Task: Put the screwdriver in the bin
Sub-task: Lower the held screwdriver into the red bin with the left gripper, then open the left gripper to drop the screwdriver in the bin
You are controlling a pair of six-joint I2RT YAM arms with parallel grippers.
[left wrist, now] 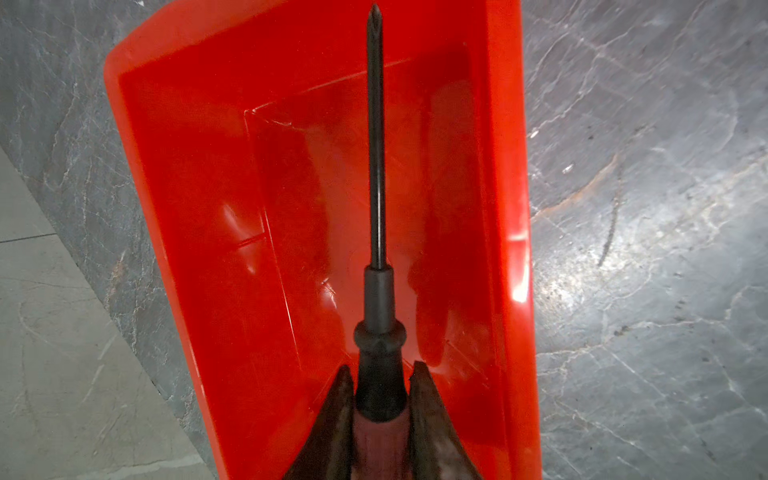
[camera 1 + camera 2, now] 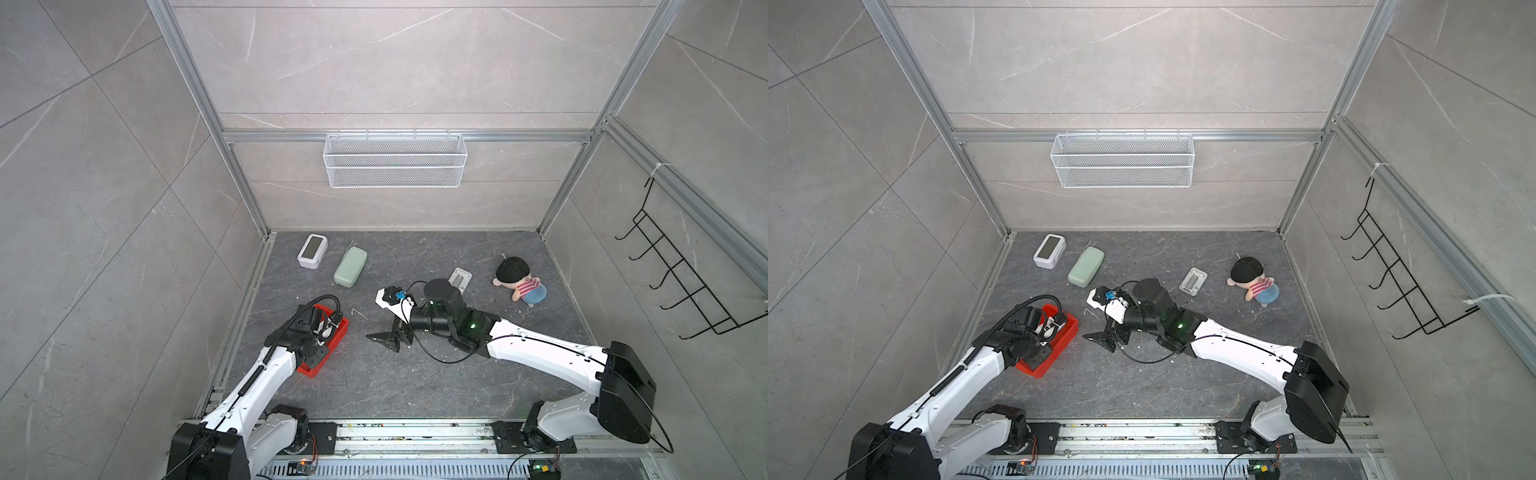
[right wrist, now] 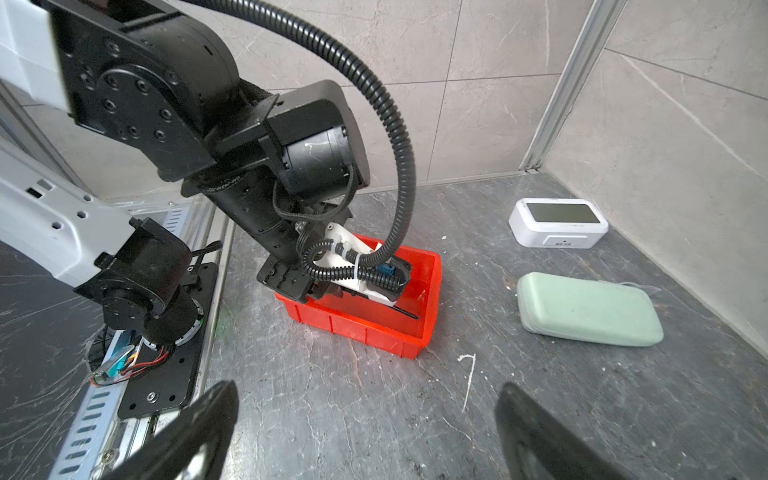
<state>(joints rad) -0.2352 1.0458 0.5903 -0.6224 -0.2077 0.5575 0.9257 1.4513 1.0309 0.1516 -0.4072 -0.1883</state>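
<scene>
We see the left gripper (image 1: 381, 370) pinching the screwdriver (image 1: 376, 166) by its handle, with the shaft pointing along the red bin (image 1: 513, 187). In the right wrist view the tip is low between the walls; we cannot tell if it touches the floor. The right gripper (image 3: 365, 399) is spread wide, holds nothing and hovers over the tabletop (image 3: 316, 365) near the bin.

We think the release is the risky part. The tip reaches close to the far wall, so the screwdriver may come to lean on the rim. The round handle may also roll. The fingers sit inside the bin, so a careless lift could hook a wall and drag the bin.

The mint-green case (image 3: 588, 309), the white digital clock (image 3: 559, 222) and the plush doll (image 2: 519, 282) are well apart. Nothing blocks the way.
</scene>
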